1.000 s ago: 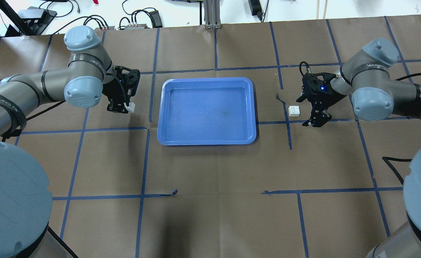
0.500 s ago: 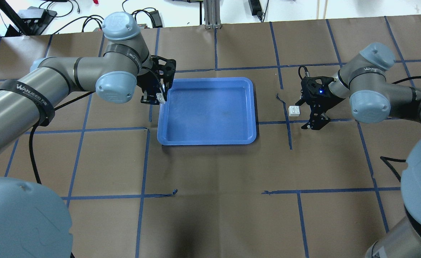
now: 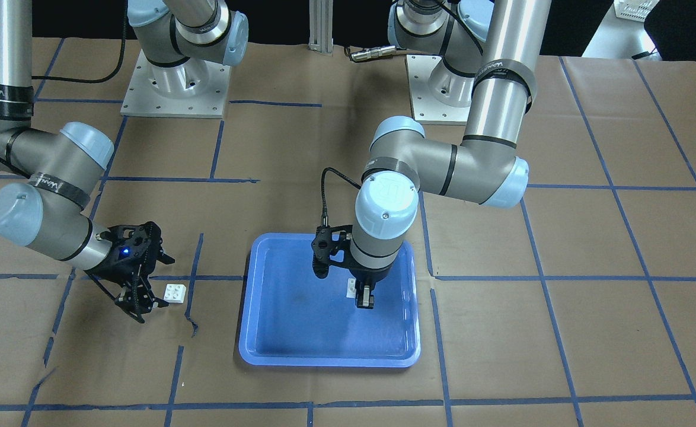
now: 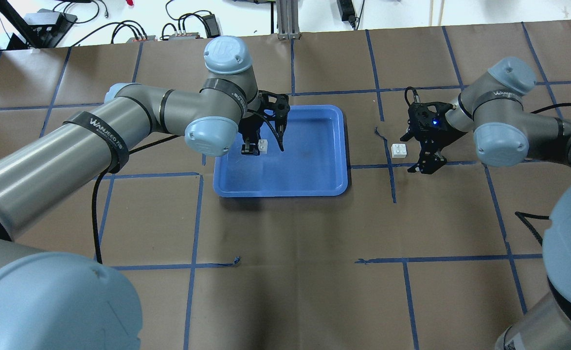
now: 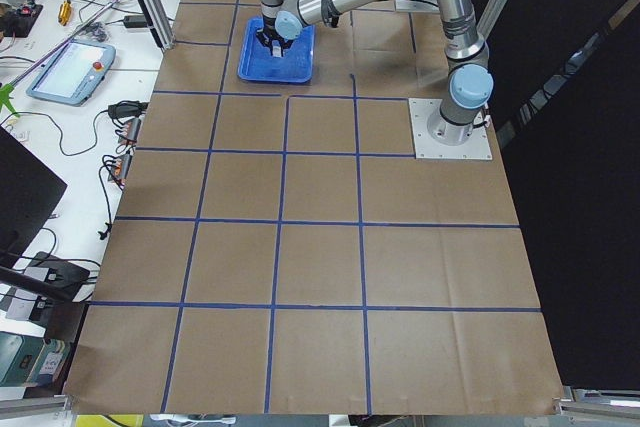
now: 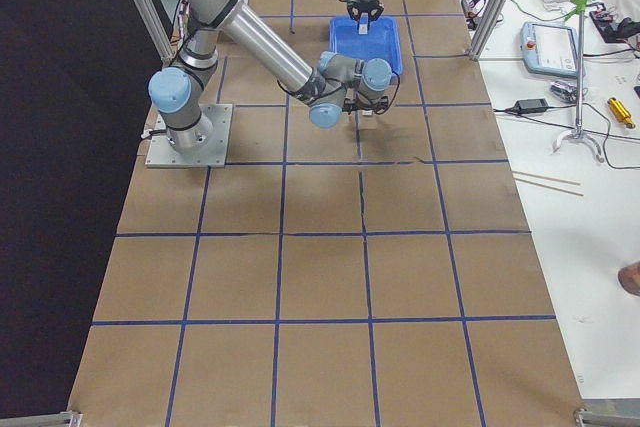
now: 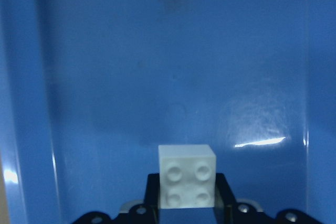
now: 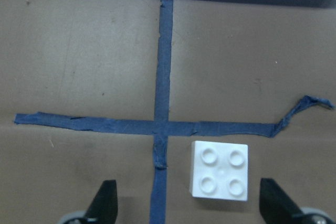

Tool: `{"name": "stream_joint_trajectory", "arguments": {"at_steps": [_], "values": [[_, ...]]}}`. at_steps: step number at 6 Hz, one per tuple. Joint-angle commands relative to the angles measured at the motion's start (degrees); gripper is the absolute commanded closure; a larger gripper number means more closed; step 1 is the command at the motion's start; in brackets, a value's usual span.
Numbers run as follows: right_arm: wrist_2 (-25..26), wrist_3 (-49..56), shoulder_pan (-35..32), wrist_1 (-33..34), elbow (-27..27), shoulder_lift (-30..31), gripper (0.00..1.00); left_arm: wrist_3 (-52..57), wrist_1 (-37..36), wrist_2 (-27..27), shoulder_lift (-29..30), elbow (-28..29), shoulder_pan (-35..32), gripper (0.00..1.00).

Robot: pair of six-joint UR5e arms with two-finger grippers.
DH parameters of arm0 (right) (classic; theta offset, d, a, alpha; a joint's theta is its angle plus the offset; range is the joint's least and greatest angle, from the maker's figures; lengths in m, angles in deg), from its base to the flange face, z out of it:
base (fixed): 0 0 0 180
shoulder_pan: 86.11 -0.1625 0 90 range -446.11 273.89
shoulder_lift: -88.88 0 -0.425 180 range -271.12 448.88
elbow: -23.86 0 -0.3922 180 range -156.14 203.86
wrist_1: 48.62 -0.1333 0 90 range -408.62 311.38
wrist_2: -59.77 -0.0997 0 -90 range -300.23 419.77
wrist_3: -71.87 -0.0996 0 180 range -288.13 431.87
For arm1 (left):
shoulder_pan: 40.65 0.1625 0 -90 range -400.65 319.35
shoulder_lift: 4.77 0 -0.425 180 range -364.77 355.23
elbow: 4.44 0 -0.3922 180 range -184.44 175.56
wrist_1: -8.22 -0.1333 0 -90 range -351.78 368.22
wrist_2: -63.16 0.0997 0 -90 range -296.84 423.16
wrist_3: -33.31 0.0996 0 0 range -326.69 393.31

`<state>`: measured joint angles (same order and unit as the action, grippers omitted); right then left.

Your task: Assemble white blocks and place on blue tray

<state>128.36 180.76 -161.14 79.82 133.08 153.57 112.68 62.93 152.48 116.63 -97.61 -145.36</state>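
The left end effector (image 4: 257, 147) hangs over the upper left part of the blue tray (image 4: 310, 165) in the overhead view, its fingers pinching the first white block (image 7: 187, 176), whose four studs face the wrist camera. That block is held clear of the tray floor. The right end effector (image 4: 413, 151) sits low at the right of the overhead view with its fingers spread wide.

The desk (image 4: 285, 243), covered in brown paper crossed by blue tape lines, fills much of the overhead view. The tray lies flat at upper centre. The second white block (image 4: 400, 150) rests studs up on the paper between the spread fingers, just right of a tape crossing and well apart from the tray.
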Motion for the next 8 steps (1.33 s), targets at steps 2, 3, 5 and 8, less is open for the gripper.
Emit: {"name": "stream_joint_trajectory", "arguments": {"at_steps": [2, 3, 5, 8], "values": [[0.06, 0.01, -0.03, 0.85, -0.05, -0.09, 0.39, -2.56, -3.2, 0.5, 2.97, -0.18, -1.91, 0.92], [0.14, 0.1, -0.03, 0.86, -0.05, -0.09, 0.54, -2.56, -2.77, 0.68, 2.45, -0.18, -1.91, 0.38], [0.15, 0.1, -0.03, 0.86, -0.05, -0.09, 0.71, -2.82, -1.63, 0.24, 0.26, 0.35, -1.82, 0.06], [0.32, -0.25, 0.06, 0.33, -3.11, 0.0, 0.76, -3.61, 21.28, -4.12, -13.41, 8.82, 4.67, 0.03]]}}
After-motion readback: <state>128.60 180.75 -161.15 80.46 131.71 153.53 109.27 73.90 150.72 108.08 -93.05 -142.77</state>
